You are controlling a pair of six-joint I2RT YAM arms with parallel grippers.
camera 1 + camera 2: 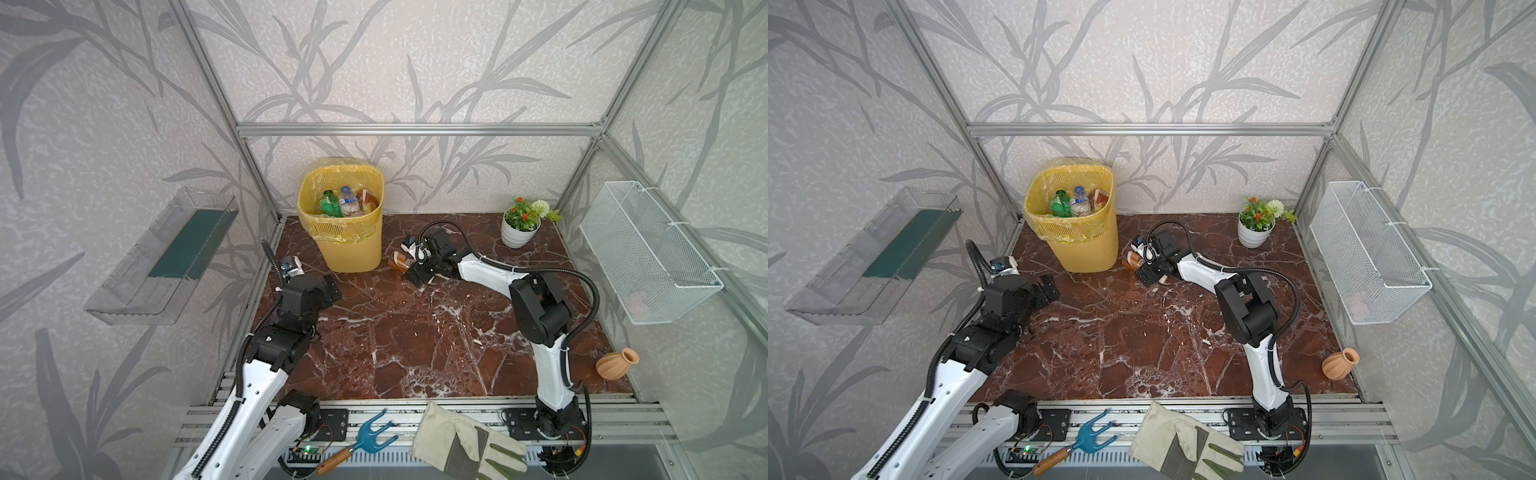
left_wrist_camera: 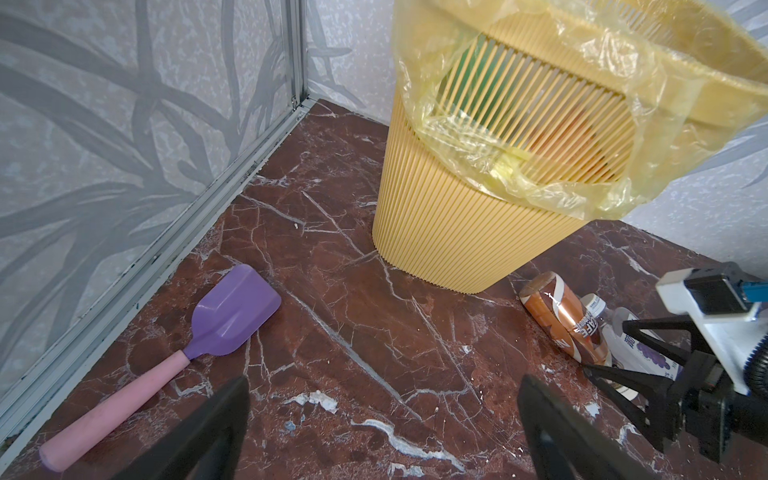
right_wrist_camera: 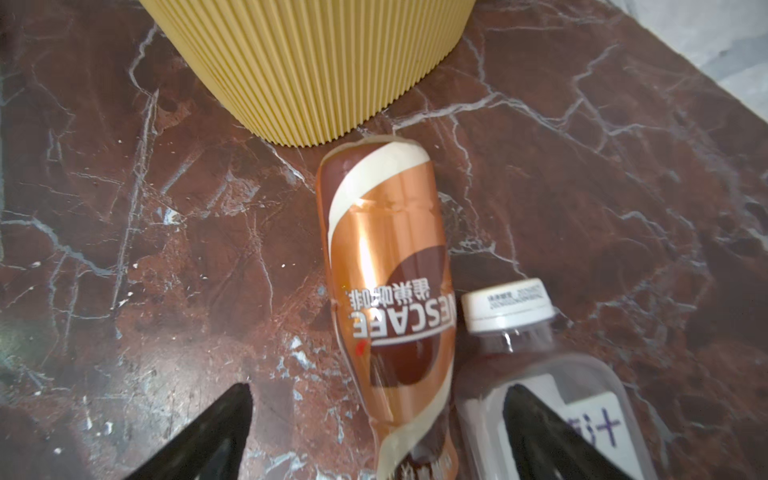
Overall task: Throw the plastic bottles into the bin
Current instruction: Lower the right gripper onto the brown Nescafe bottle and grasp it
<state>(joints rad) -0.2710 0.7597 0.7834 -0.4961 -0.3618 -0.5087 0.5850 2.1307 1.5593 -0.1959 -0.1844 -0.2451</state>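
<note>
Brown bottle (image 3: 386, 266) between spread right fingers (image 3: 216, 432), yellow bin (image 3: 316, 62) near

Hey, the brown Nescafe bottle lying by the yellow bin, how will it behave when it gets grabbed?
The Nescafe bottle lies on its side on the smooth marble tabletop, so a nudge would probably roll it. Its glossy surface looks slippery, so it might slide in a loose grip. The white-capped bottle alongside would likely get bumped.
</note>
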